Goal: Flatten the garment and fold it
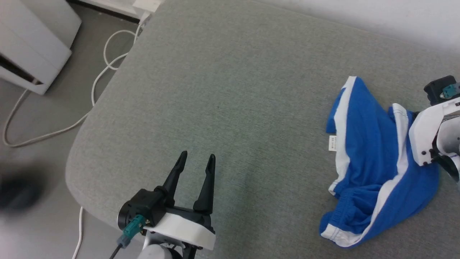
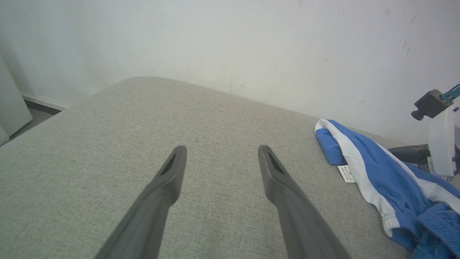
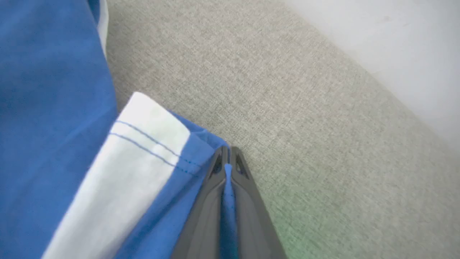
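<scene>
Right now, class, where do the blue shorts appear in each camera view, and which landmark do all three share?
Head view: shorts crumpled at the right side.
Left wrist view: shorts at lower right.
Right wrist view: shorts across the left, an edge pinched in the right gripper.
Shared landmark: the grey cushion beneath them.

The shorts (image 1: pixel 366 151) lie on the right of what seems a mattress (image 1: pixel 233 90), with the left gripper (image 1: pixel 198 155) well apart leftward and the right gripper (image 3: pixel 227 153) at their edge.
</scene>
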You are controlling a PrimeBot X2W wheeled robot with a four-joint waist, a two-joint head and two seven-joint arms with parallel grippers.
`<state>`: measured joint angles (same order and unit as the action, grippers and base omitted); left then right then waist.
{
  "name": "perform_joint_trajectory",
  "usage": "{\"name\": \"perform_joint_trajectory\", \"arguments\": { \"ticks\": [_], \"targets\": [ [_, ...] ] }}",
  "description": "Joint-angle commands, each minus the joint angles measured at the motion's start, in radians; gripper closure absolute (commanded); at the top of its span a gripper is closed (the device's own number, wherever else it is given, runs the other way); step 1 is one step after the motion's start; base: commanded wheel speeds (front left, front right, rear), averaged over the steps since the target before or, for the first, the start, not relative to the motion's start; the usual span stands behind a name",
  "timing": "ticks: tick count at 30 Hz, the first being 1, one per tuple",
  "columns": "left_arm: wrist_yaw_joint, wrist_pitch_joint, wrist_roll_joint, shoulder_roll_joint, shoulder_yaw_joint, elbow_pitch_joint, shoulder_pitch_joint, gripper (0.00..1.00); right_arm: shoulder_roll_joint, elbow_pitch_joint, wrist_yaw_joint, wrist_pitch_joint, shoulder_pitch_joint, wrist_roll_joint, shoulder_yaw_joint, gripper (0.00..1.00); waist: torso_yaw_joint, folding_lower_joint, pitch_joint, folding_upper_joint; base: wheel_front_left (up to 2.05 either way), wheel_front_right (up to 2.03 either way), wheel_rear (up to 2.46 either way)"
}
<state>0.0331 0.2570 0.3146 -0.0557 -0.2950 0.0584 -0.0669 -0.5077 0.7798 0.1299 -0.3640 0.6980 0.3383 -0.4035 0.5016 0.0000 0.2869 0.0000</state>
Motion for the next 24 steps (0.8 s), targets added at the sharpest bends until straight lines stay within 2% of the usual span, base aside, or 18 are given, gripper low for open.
{"name": "perform_joint_trajectory", "arguments": {
  "ticks": [1, 7, 12, 17, 20, 24],
  "targets": [
    [0.002, 0.005, -0.010, 0.005, 0.002, 0.012, -0.010, 0.00, 0.012, 0.037, 0.001, 0.022, -0.030, 0.010, -0.019, 1.00, -0.048, 0.0000, -0.037, 0.0000, 0.00, 0.00, 0.00],
    [0.015, 0.005, -0.030, 0.005, 0.026, 0.036, -0.002, 0.00, 0.025, 0.023, 0.001, 0.196, -0.020, 0.057, 0.009, 1.00, -0.150, 0.0000, -0.101, 0.0000, 0.00, 0.00, 0.00],
    [0.026, 0.005, -0.047, 0.005, 0.053, 0.047, 0.018, 0.00, 0.028, -0.052, 0.001, 0.307, -0.067, 0.102, 0.050, 1.00, -0.254, 0.0000, -0.157, 0.0000, 0.00, 0.00, 0.00],
    [0.029, 0.005, -0.051, 0.005, 0.090, 0.049, 0.041, 0.00, 0.021, -0.205, 0.001, 0.376, -0.182, 0.118, 0.126, 1.00, -0.362, 0.0000, -0.199, 0.0000, 0.00, 0.00, 0.00],
    [0.033, 0.005, -0.058, 0.005, 0.105, 0.050, 0.052, 0.00, 0.030, -0.322, 0.001, 0.386, -0.285, 0.115, 0.217, 1.00, -0.415, 0.0000, -0.216, 0.0000, 0.00, 0.00, 0.00],
    [0.035, 0.005, -0.058, 0.005, 0.117, 0.052, 0.059, 0.00, 0.074, -0.476, 0.001, 0.365, -0.460, 0.092, 0.364, 1.00, -0.466, 0.0000, -0.231, 0.0000, 0.00, 0.00, 0.00]
  ]
}}
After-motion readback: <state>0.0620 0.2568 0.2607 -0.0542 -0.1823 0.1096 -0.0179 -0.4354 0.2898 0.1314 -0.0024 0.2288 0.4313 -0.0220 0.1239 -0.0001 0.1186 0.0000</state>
